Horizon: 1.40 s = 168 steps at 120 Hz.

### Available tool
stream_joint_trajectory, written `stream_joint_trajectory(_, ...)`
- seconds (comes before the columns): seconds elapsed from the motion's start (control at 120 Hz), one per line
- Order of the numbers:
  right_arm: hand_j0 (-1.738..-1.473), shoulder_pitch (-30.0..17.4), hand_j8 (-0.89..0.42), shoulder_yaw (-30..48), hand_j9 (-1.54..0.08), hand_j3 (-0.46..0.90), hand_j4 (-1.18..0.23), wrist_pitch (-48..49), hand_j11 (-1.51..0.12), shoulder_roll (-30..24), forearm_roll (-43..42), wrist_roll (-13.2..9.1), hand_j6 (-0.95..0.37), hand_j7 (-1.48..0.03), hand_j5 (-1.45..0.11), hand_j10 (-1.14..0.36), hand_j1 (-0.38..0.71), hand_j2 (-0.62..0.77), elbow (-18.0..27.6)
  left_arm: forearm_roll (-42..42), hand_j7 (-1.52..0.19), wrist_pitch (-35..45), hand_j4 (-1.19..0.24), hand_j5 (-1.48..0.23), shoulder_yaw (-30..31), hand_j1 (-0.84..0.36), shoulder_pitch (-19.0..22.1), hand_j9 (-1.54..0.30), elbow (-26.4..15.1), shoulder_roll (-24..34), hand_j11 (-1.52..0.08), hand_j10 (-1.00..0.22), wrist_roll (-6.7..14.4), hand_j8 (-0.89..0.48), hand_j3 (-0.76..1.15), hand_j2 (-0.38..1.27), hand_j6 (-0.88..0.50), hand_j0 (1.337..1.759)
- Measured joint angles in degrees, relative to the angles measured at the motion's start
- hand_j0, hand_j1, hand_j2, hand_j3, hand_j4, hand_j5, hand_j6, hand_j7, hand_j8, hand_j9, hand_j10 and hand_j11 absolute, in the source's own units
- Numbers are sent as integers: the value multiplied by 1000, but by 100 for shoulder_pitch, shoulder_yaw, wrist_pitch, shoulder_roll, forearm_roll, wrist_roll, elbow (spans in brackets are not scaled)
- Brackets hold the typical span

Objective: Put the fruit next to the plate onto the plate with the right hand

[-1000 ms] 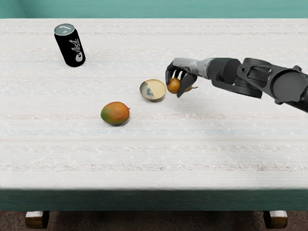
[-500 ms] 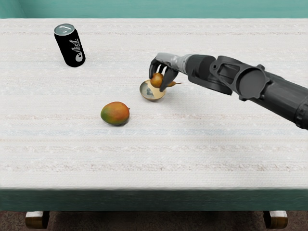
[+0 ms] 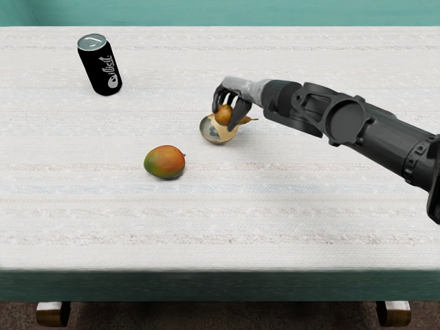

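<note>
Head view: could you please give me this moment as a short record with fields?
right robot hand: shut on small fruit, above the plate, at its far rim
small fruit: orange, held, not yet released
plate: small, mid-table
mango: on table, left of plate, apart
can: black, upright, far left
left arm: not in view
</note>
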Motion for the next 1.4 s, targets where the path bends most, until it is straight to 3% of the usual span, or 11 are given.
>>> stream_joint_trajectory(0.367, -1653, 17, -497, -12, -1069, 0, -753, 28, -1097, 6, -45, 17, -514, -1011, -1055, -602, 308, 296, -185, 0, -1, 0, -1, -1, 0, 348, 0, -1, 0, 0, -1, -1, -1, -1, 0, 0, -1, 1658)
stream_joint_trajectory(0.6, -1653, 27, -497, -19, -1067, 0, -751, 56, -1094, 6, -53, 272, -515, -1009, -1054, -602, 309, 298, -188, 0, -1, 1, -1, -1, 0, 348, 0, -1, 0, 0, -1, -1, -1, -1, 0, 0, -1, 1658)
stream_joint_trajectory(0.825, -1653, 28, -506, -22, -1046, 0, -739, 57, -1073, 6, -57, 335, -522, -991, -1032, -608, 307, 286, -188, 0, -1, -1, -1, -1, 0, 348, 0, -1, 0, 0, -1, -1, 1, -1, 0, 0, -1, 1658)
stream_joint_trajectory(1.192, -1657, 29, -517, -23, -774, 0, -580, 25, -781, 7, -37, 312, -521, -762, -771, -556, 270, 46, -197, 0, -1, 1, -1, -1, 1, 348, 0, -1, 0, 0, -1, -1, 0, -1, 0, 0, -1, 1658)
stream_joint_trajectory(1.4, -1658, 32, -477, -17, -659, 0, -503, 7, -662, 7, -11, 293, -482, -656, -659, -495, 227, -5, -199, 0, -1, 1, -1, -1, 1, 348, 0, -1, 0, 0, -1, -1, 1, -1, 0, 0, -1, 1658)
